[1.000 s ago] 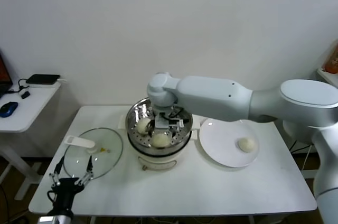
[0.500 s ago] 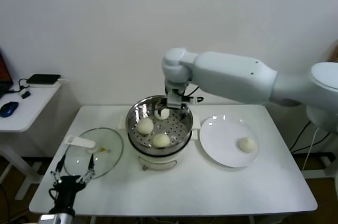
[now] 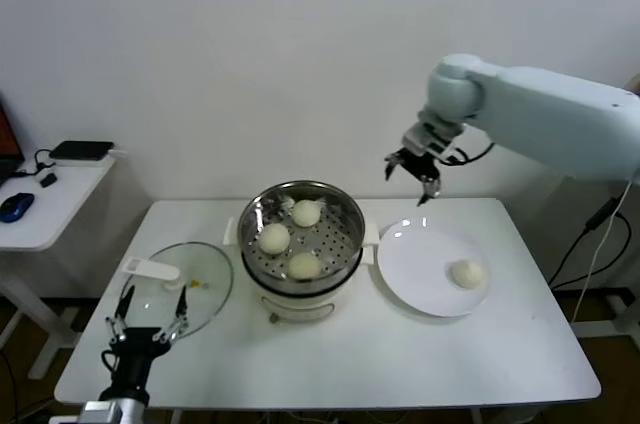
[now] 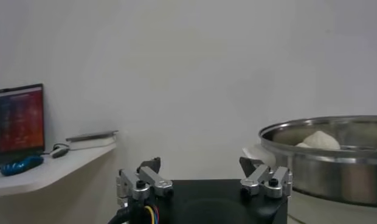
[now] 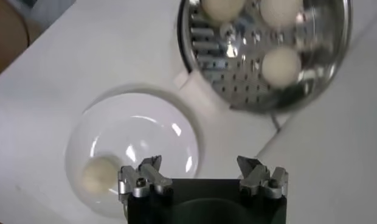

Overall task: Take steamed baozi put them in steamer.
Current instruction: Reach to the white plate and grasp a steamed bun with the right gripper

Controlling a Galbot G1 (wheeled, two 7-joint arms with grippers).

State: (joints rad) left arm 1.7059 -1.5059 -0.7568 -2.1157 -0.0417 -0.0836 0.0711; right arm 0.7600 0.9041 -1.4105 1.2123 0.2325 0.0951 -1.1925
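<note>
Steamer [image 3: 352,236]: three baozi [image 3: 306,213] inside. Plate [image 3: 410,269]: one bun [image 3: 467,273] left (next pick). Right gripper [image 3: 411,172]: above, jaws spread, empty. Left gripper [image 3: 140,335]: parked, seemingly open.

The robot's white, thick-shelled right arm reaches in from the right side of the head view, held high with its elbow bent and its wrist angled downward. Its right gripper [image 3: 412,176], black with silver finger joints, hangs in the air with the jaws spread wide and nothing between them; the wrist view shows the same wide gap [image 5: 202,176]. The black left gripper [image 3: 146,316] sits low at the near left, pointing forward, fingers parted and empty [image 4: 204,178].
</note>
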